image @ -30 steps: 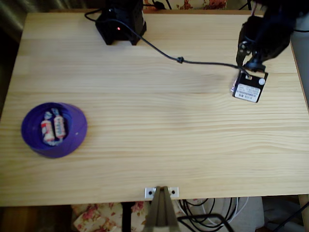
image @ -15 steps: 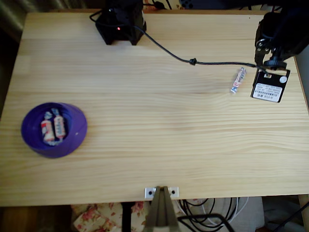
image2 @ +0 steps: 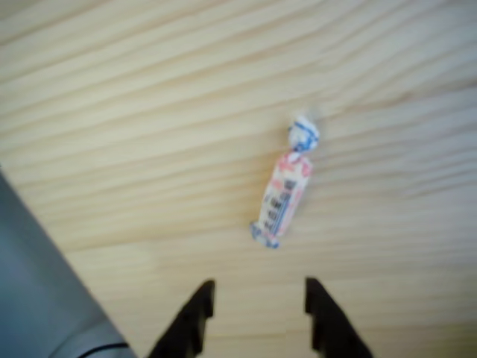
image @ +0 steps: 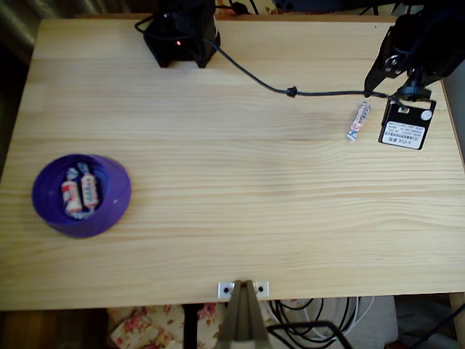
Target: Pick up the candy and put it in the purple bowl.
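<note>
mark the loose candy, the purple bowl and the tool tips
loose candy [image2: 284, 191], wrist view, wrapper middle
purple bowl [image: 116, 190], overhead view, right rim
tool [image2: 257, 307], wrist view, gap midway between the two dark fingertips

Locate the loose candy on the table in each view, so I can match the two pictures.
Overhead view: the loose candy lies on the bare wood at upper right, left of the arm's labelled black block, apart from it.
Wrist view: the same candy lies right of centre, ahead of the open gripper, untouched.
Shared landmark: the light wooden table, its grain running under the candy.
</note>
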Controlling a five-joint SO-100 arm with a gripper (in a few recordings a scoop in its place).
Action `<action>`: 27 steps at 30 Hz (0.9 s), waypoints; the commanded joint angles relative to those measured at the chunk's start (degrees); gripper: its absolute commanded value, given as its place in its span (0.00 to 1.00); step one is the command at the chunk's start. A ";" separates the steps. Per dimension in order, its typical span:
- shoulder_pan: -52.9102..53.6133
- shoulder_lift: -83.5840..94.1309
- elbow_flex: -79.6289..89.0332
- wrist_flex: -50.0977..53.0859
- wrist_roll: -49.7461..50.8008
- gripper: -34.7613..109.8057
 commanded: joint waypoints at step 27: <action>2.90 -10.11 -10.55 4.22 18.63 0.25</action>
